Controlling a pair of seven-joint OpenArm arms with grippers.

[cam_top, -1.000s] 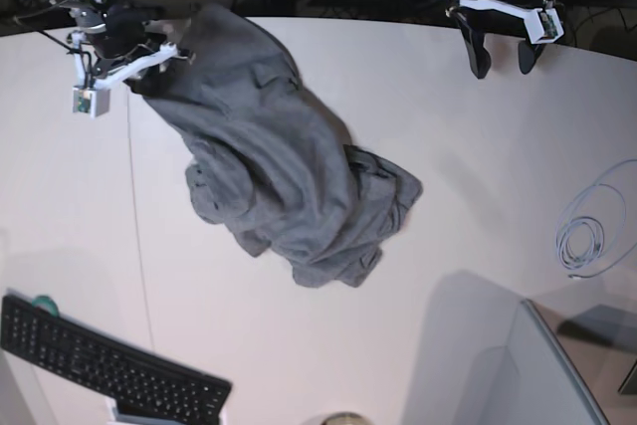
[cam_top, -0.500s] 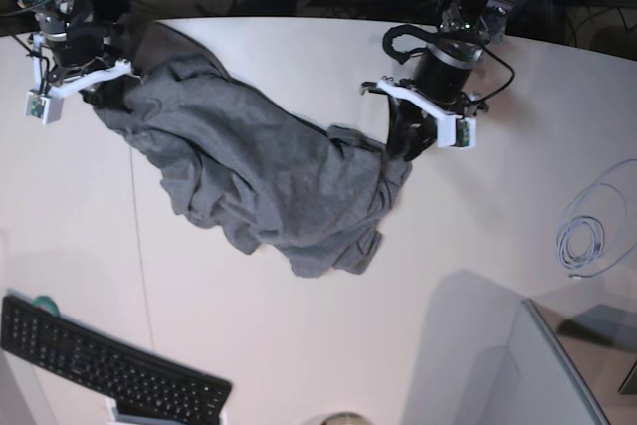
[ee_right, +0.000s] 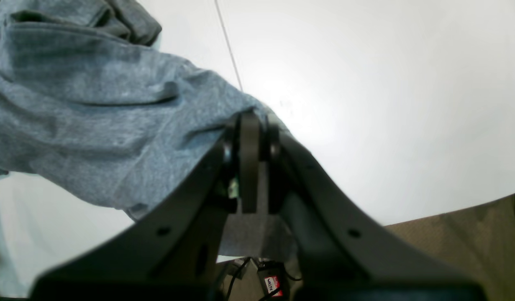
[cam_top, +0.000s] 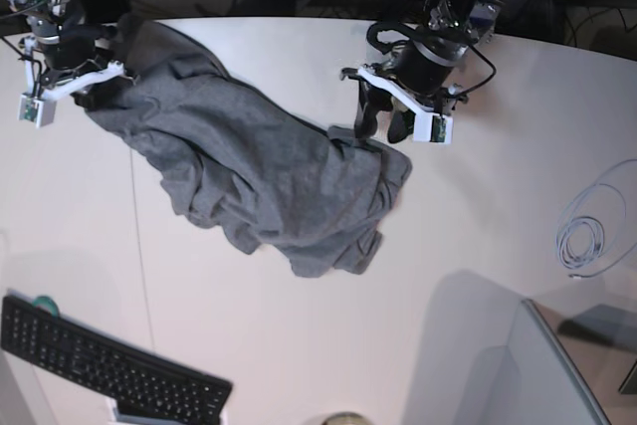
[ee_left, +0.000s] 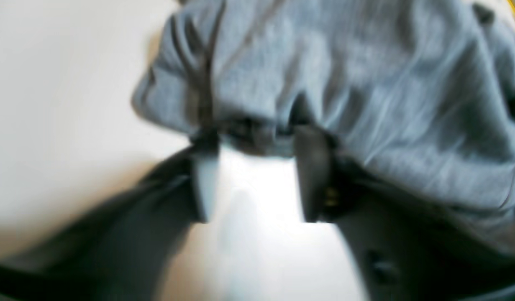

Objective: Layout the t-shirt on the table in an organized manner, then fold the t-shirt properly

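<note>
The grey t-shirt (cam_top: 259, 176) lies crumpled and drawn out in a diagonal band across the white table (cam_top: 299, 345). At the band's far-left end my right gripper (cam_top: 98, 87) is shut on it. The right wrist view shows the closed fingertips (ee_right: 251, 125) pinching a fold of the t-shirt (ee_right: 94, 125) above the table (ee_right: 366, 104). My left gripper (cam_top: 381, 131) hovers at the shirt's right edge. In the blurred left wrist view its fingers (ee_left: 205, 179) stand apart with bare table between them, and the t-shirt (ee_left: 366, 83) bunches just past the tips.
A black keyboard (cam_top: 109, 370) lies at the near left corner. A coiled pale cable (cam_top: 582, 241) rests at the right. A grey panel (cam_top: 537, 375) fills the near right corner. A thin dark seam (cam_top: 139, 246) runs down the table. Cables and gear crowd the far edge.
The left arm swung in from the far right to the shirt's right edge, closed there, then opened and shifted slightly up-left. The right arm pulled the shirt's other end further left.
</note>
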